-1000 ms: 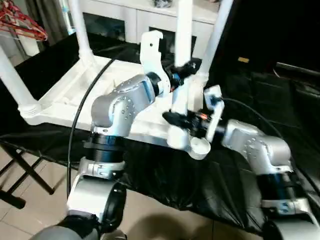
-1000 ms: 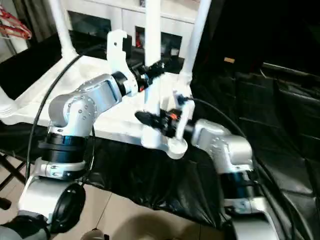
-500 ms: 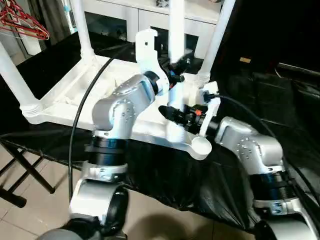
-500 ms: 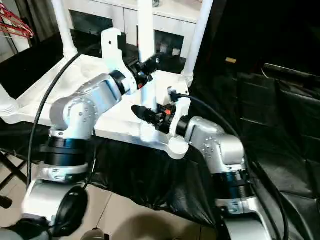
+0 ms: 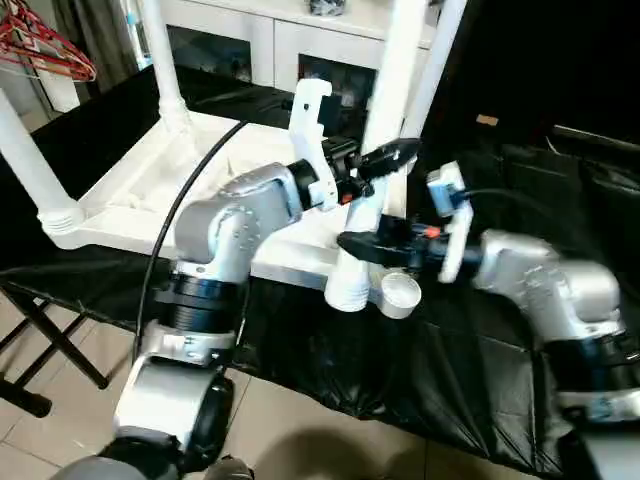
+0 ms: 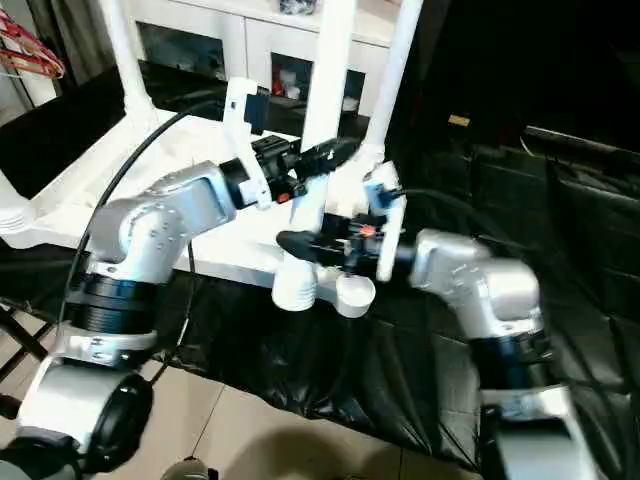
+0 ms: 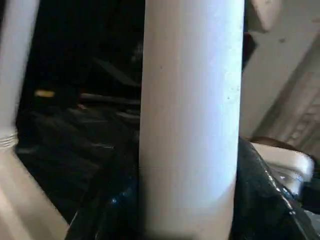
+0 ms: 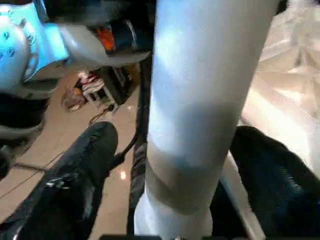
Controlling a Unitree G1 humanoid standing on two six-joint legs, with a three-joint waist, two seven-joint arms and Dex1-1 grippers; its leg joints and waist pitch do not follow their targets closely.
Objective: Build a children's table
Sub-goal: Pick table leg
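The children's table lies upside down, its white top (image 5: 130, 190) on a black-draped surface, with three white legs standing in corner sockets (image 5: 165, 60) (image 5: 25, 150) (image 5: 440, 40). A fourth leg (image 5: 392, 80) leans with its upper part to the right. Its ribbed lower end (image 5: 350, 290) hangs just left of the near corner socket (image 5: 402, 291), outside it. My left gripper (image 5: 385, 157) is shut on this leg at mid-height; in the left wrist view the leg (image 7: 192, 115) fills the span between the fingers. Lower down, my right gripper (image 5: 362, 243) straddles the leg (image 8: 200, 115) with its fingers (image 8: 85, 175) spread and a gap showing.
A white cabinet with glass doors (image 5: 300, 40) stands behind the table. Red hangers (image 5: 45, 50) hang at the far left. Black folding stand legs (image 5: 40, 340) reach the tiled floor below the near-left edge. Black sheeting (image 5: 560, 170) covers the area to the right.
The held leg has tipped so its top leans right. My right gripper's fingers have spread apart and the right forearm has swung out to the right. The left gripper still holds the leg.
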